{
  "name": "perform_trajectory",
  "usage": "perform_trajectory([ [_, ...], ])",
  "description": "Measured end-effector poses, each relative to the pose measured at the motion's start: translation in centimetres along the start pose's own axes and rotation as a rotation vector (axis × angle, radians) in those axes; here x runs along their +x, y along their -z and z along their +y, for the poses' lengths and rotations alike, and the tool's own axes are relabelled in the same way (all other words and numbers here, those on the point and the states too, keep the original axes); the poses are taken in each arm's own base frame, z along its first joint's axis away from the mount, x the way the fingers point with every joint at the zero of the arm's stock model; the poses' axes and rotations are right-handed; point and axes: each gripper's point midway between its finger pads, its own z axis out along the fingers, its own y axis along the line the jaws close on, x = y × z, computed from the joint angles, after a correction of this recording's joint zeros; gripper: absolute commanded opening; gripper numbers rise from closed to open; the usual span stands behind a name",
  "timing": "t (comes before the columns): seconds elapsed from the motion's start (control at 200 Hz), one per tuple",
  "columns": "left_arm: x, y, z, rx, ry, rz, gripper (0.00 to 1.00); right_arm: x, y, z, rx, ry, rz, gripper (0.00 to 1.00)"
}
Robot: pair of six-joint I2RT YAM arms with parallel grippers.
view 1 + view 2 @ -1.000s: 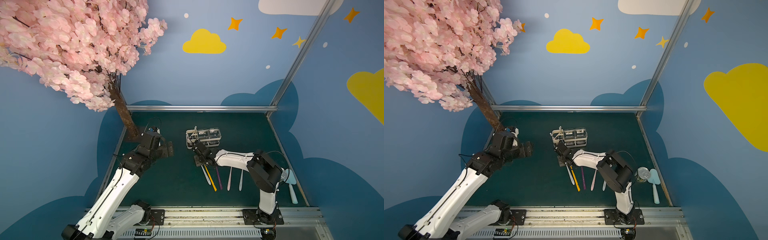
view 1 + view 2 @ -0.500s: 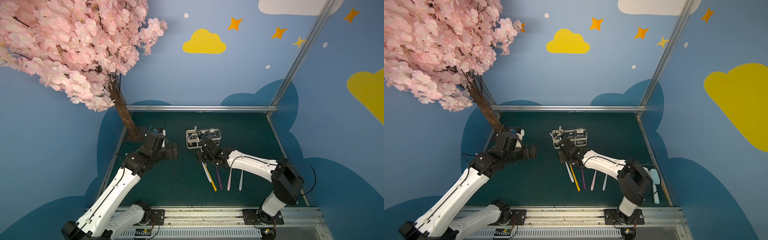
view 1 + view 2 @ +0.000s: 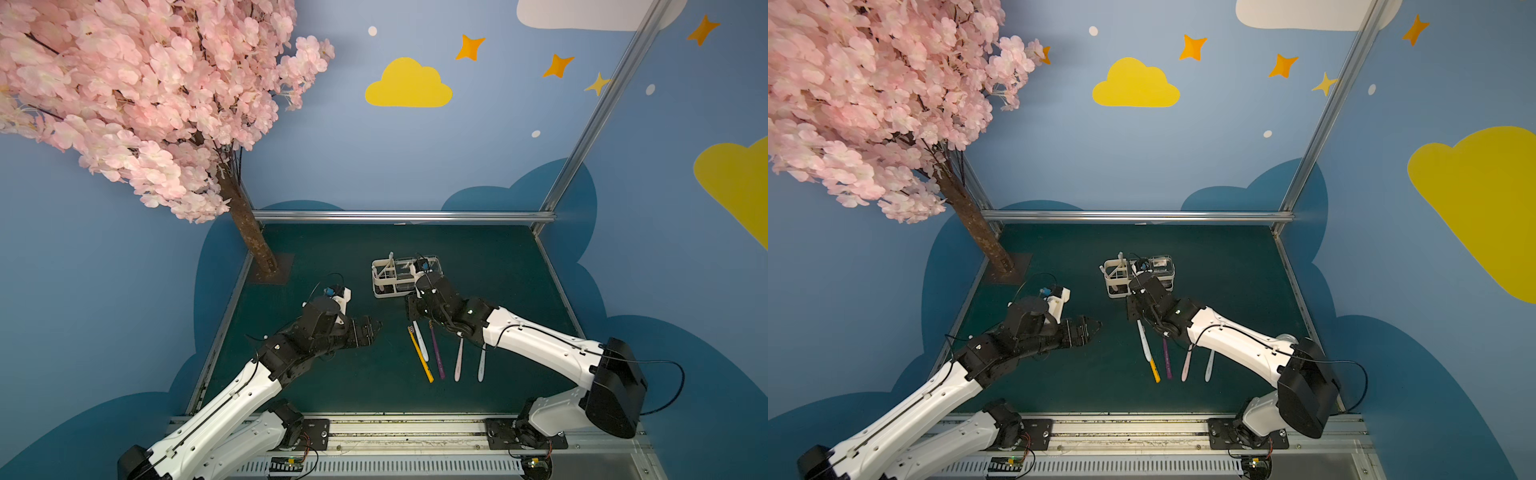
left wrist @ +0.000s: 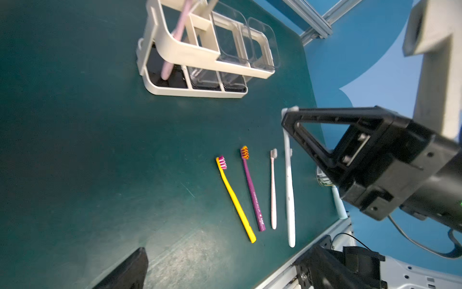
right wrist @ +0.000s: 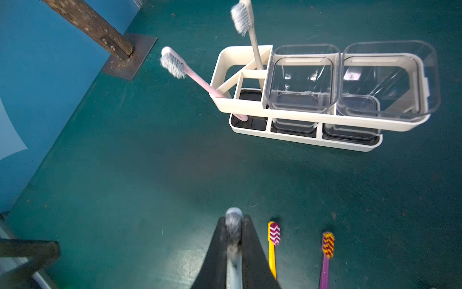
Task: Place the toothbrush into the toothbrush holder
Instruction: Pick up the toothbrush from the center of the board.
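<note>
Pale-blue toothbrush (image 5: 234, 270), pinched near its bristles by the right gripper (image 5: 234, 221), sits just short of the toothbrush holder (image 5: 300, 116), handle apparently resting low. Lift, swing upright, lower handle-first into a free slot (image 5: 251, 81). Left gripper (image 3: 372, 328) gapes wide, well aside.

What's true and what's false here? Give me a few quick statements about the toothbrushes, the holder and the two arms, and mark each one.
1. The right pincer is shut on a pale toothbrush. True.
2. The holder has no toothbrushes in it. False: a pink toothbrush and a beige toothbrush stand in its divided end.
3. The left pincer holds the yellow toothbrush. False: it is open and empty, and the yellow toothbrush lies on the table.
4. The clear cups in the holder contain no toothbrush. True.
5. The purple toothbrush lies on the table next to the yellow toothbrush. True.
</note>
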Motion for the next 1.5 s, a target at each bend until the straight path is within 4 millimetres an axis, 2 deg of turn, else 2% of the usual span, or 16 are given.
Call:
perform_trajectory([
  [0.195,2.3,-2.1,-1.8,0.088,0.034,0.046,0.97,-0.7,0.7,-0.1,0.005,-0.005,-0.028,0.00],
  [0.405,3.8,-3.8,-4.5,0.146,0.006,0.074,0.93,-1.1,1.2,0.0,-0.002,0.008,-0.040,0.00],
  [0.786,5.9,-7.4,-7.7,0.170,-0.018,0.113,0.86,-2.1,2.6,0.6,-0.046,0.006,-0.071,0.00],
  [0.896,6.1,-7.8,-8.4,0.176,-0.026,0.106,0.83,-2.1,2.7,0.8,-0.056,0.003,-0.069,0.00],
  [1.046,5.8,-7.9,-9.5,0.194,-0.028,0.083,0.73,-2.3,3.0,0.9,-0.066,-0.004,-0.076,0.00],
  [1.216,5.6,-8.2,-9.7,0.199,-0.021,0.066,0.62,-2.7,3.6,1.0,-0.075,-0.028,-0.089,0.00],
  [1.347,5.6,-8.4,-10.0,0.204,-0.014,0.059,0.58,-2.9,3.8,1.1,-0.080,-0.048,-0.096,0.00],
  [1.497,5.5,-8.4,-10.1,0.208,-0.006,0.053,0.49,-3.0,3.8,1.2,-0.085,-0.067,-0.101,0.00],
])
